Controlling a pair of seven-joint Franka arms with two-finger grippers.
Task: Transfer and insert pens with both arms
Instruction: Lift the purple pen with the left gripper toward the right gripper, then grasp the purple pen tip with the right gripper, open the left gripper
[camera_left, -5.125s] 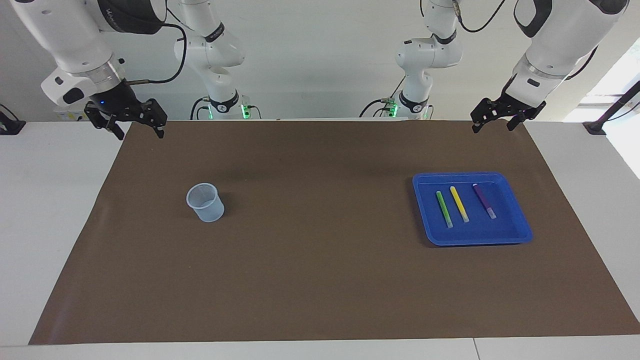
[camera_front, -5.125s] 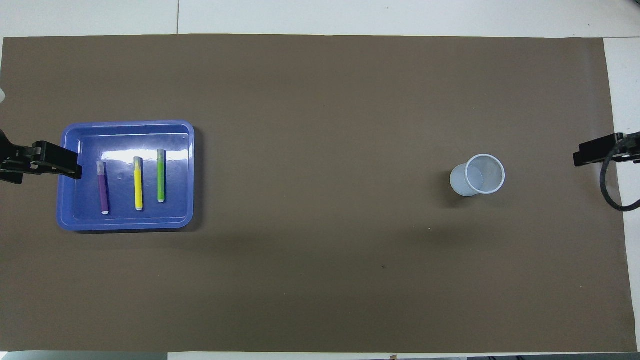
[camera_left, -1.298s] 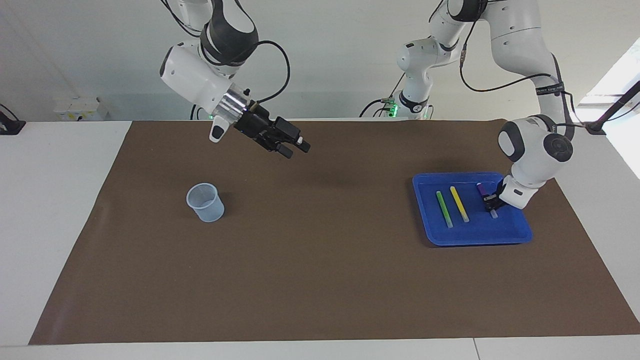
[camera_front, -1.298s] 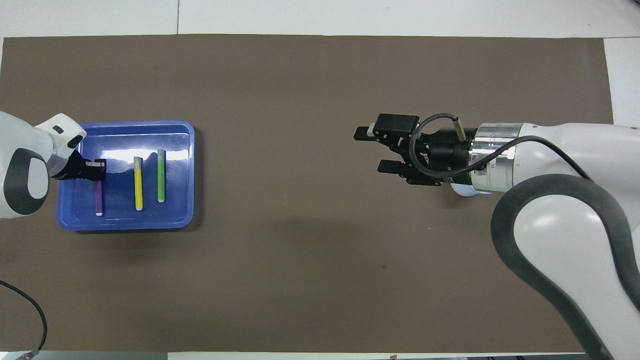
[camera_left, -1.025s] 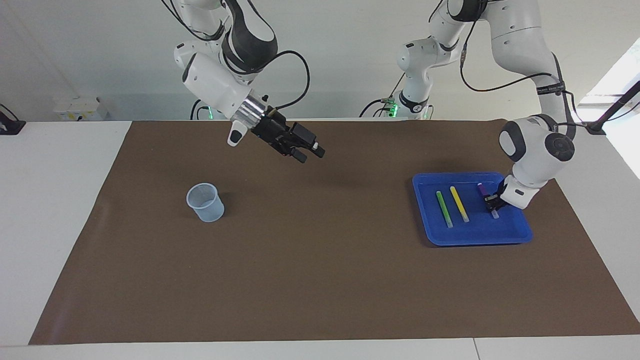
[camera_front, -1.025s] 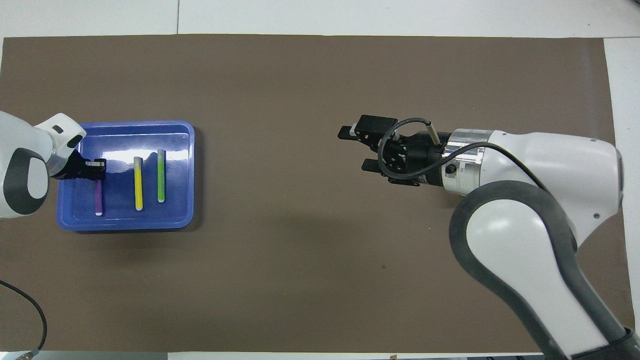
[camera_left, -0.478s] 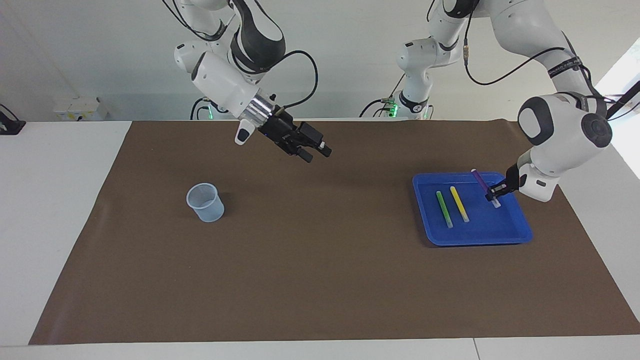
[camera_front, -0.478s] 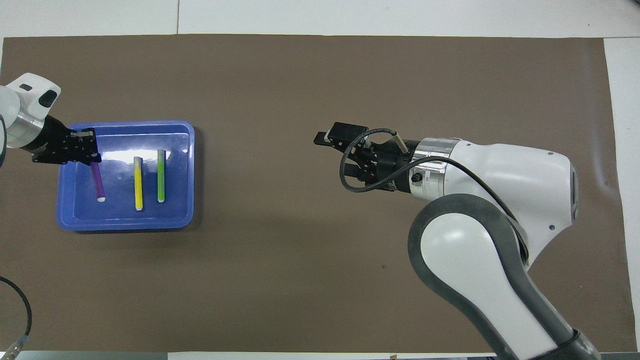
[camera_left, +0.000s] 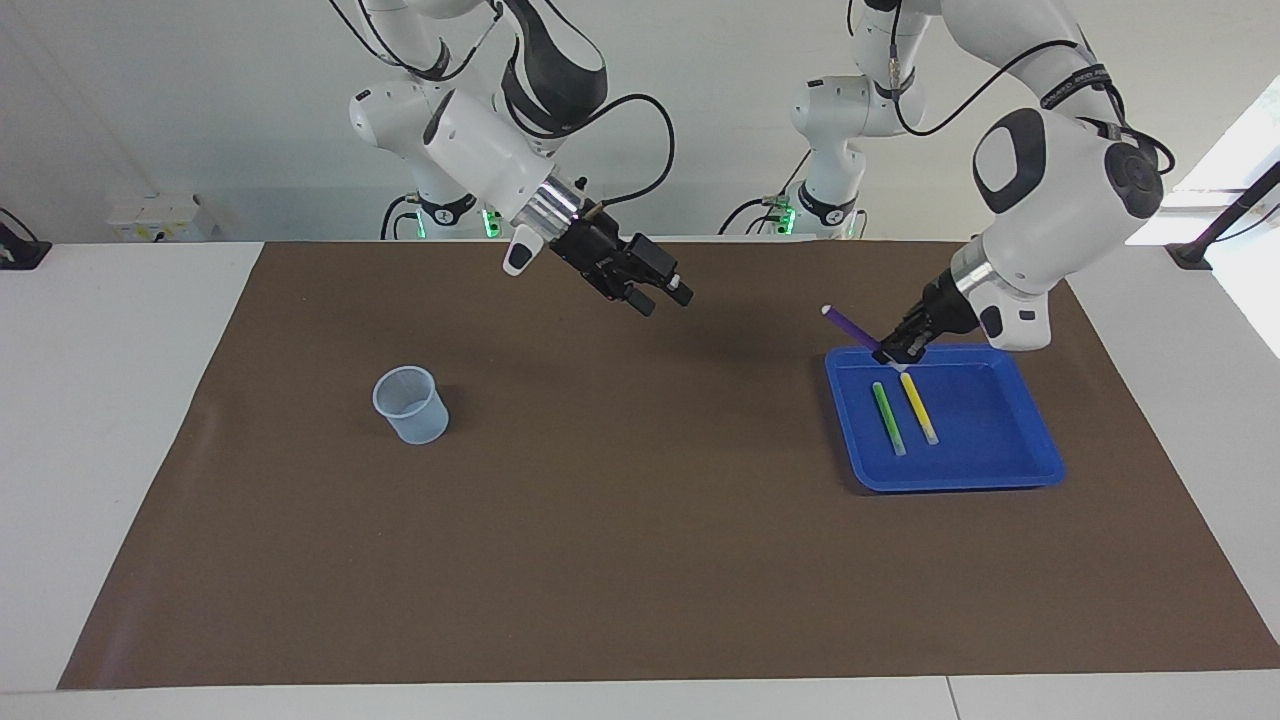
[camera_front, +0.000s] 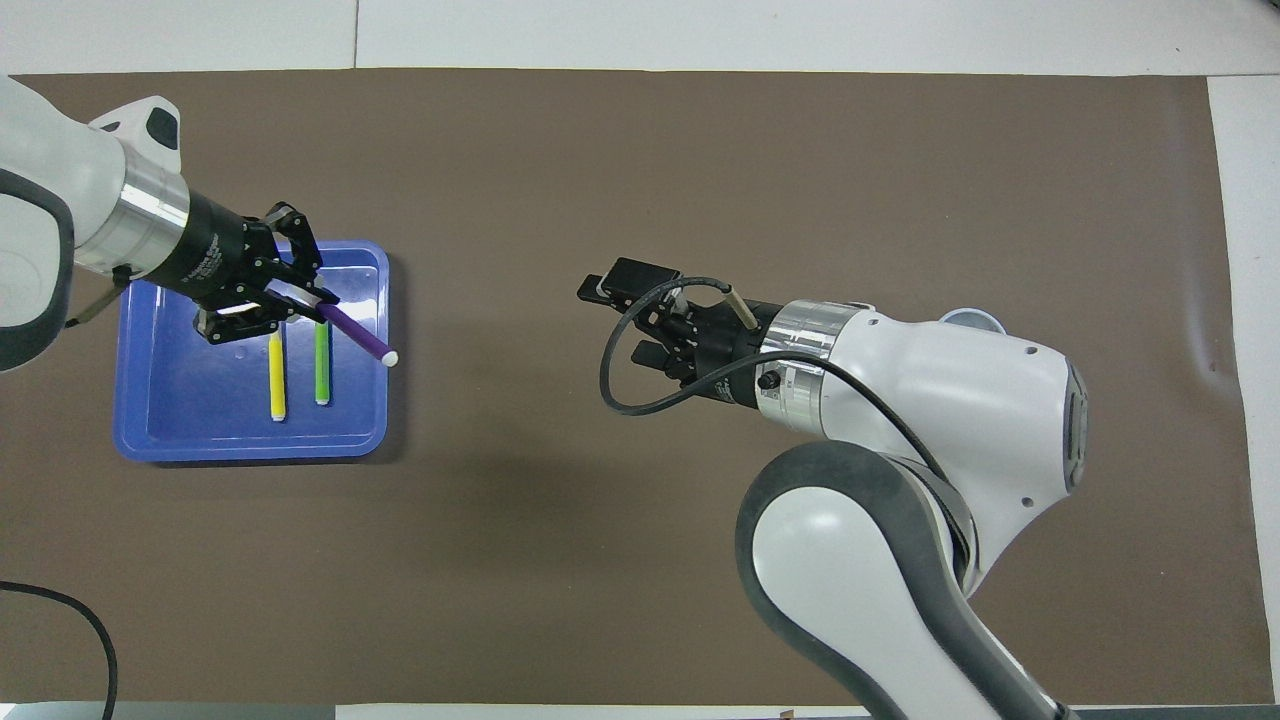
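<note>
My left gripper (camera_left: 897, 357) (camera_front: 305, 298) is shut on the purple pen (camera_left: 851, 326) (camera_front: 357, 338) by its pale end, held in the air over the blue tray (camera_left: 1010, 465) (camera_front: 180, 440) with its free tip pointing toward the table's middle. The green pen (camera_left: 887, 417) (camera_front: 322, 363) and the yellow pen (camera_left: 919, 408) (camera_front: 277, 378) lie side by side in the tray. My right gripper (camera_left: 664, 296) (camera_front: 615, 320) hangs open and empty over the mat's middle, aimed toward the purple pen.
A clear plastic cup (camera_left: 409, 404) stands upright on the brown mat (camera_left: 640, 560) toward the right arm's end; in the overhead view the right arm covers most of it, only its rim (camera_front: 972, 317) showing. Two small white arm bases with green lights stand at the table's robot end.
The left gripper has lifted the purple pen out of the tray, swung it toward the table's middle and tilted it. The right gripper has moved further toward the middle, staying open.
</note>
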